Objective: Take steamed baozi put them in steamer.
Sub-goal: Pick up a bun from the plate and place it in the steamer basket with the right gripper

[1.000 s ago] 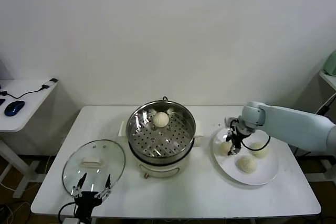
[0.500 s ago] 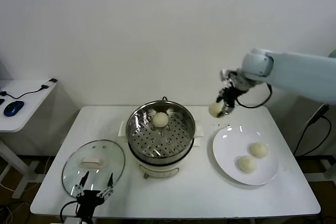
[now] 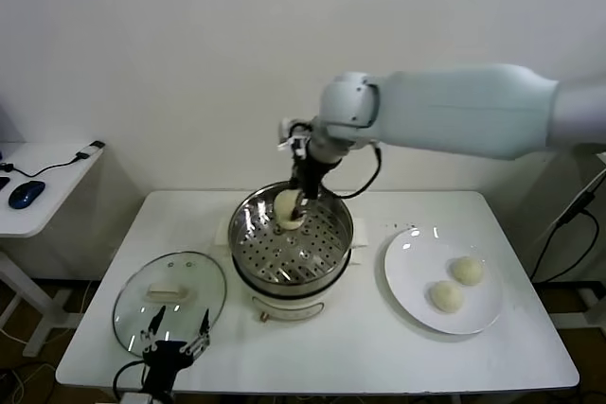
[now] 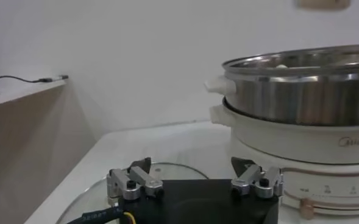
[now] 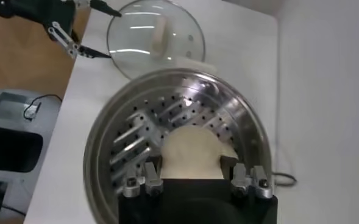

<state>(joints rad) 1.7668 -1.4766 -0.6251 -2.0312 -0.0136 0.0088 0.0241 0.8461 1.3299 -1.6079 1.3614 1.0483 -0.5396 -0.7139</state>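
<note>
Presently: right gripper (image 5: pixel 191 176) clamps one baozi (image 5: pixel 191 152) above the steamer (image 3: pixel 292 234) tray (transfer step). Next: lower, release beside the baozi already on tray. Left gripper (image 3: pixel 174 342), fingers spread, idles beside glass lid (image 3: pixel 170 295).

Right end effector (image 3: pixel 295 203) masks part of held baozi (image 5: pixel 191 154). Second bun inside steamer (image 3: pixel 292 238) impossible to distinguish behind it. Left end effector (image 3: pixel 173 347) base cropped at head view's lower edge.

The left hand (image 4: pixel 195 182) hangs spread above the glass lid (image 4: pixel 167 173), beside the steamer (image 4: pixel 301 97).
</note>
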